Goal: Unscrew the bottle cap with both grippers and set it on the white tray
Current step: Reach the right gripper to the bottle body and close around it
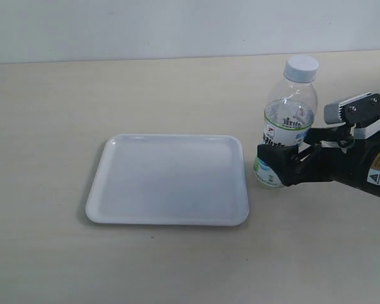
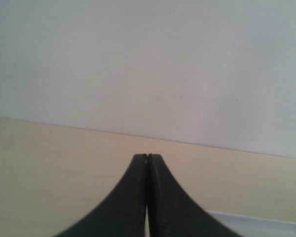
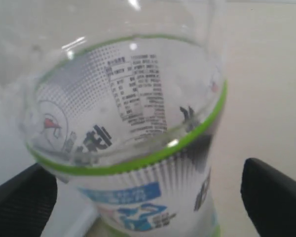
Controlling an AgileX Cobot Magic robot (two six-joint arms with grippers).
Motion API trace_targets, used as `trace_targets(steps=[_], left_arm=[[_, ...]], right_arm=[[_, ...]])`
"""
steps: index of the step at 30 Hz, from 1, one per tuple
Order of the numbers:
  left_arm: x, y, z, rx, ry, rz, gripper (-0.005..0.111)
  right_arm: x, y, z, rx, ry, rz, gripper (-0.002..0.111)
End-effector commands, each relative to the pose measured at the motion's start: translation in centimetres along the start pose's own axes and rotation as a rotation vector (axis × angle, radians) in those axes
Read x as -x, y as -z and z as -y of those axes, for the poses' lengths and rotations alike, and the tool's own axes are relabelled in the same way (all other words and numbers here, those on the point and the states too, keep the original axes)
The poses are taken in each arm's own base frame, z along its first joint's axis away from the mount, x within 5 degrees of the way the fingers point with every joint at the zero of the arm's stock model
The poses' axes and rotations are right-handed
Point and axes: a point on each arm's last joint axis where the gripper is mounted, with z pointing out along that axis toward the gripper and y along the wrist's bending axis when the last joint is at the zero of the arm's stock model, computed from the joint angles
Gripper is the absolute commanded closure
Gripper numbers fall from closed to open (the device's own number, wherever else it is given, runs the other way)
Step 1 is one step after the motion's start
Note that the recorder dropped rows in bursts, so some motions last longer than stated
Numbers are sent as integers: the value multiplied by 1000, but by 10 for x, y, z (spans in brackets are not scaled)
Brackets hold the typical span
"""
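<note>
Exterior view, and the pale table (image 1: 177,272) fills the picture, with the white tray (image 1: 168,221) lying flat just left of centre. At about two o'clock from the tray, just off its corner, stands the bottle (image 1: 290,114), upright, label towards us. Coming in low from the bottle's four o'clock is the right gripper (image 1: 284,163), jaws spread either side of the bottle's lower body. The right wrist view shows one black finger close to the label and the other clearly apart from it, so nothing is pinched yet. The left gripper (image 2: 147,168) is out of the exterior shot; its own wrist view shows its fingers pressed flat together on nothing. And at twelve o'clock on the bottle sits the bottle cap (image 1: 301,67), screwed on. The step, as I read it, is steadying the bottle. The right jaws want to close squarely on the labelled waist, firm enough to stop it spinning, not so hard the thin plastic buckles, and low enough to leave the neck free. Then the left must open, drop over the cap and grip its side level before twisting.
</note>
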Motion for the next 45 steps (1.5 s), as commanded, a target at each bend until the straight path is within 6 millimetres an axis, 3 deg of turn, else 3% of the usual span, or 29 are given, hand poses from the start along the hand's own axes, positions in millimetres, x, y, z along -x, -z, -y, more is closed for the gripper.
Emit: trace_targets(steps=[1, 9, 15, 21, 27, 36, 40, 45], left_arm=[[1, 1, 0, -3, 10, 8, 107], [1, 1, 0, -3, 10, 8, 107], [1, 1, 0, -3, 10, 8, 107], [1, 1, 0, -3, 10, 8, 107], [1, 1, 1, -8, 10, 16, 107], [20, 4, 12, -141, 64, 218, 107], [31, 8, 19, -229, 112, 335, 107], [48, 1, 22, -223, 115, 310, 107]], right_arm=[[4, -8, 2, 42, 29, 30, 12], [5, -13, 1, 84, 34, 62, 17], [4, -13, -3, 129, 51, 68, 30], [4, -13, -3, 130, 52, 69, 64], [6, -13, -4, 138, 50, 90, 109], [22, -9, -9, 164, 198, 200, 108], [33, -13, -11, 229, 338, 156, 108], [45, -20, -5, 223, 420, 64, 108]])
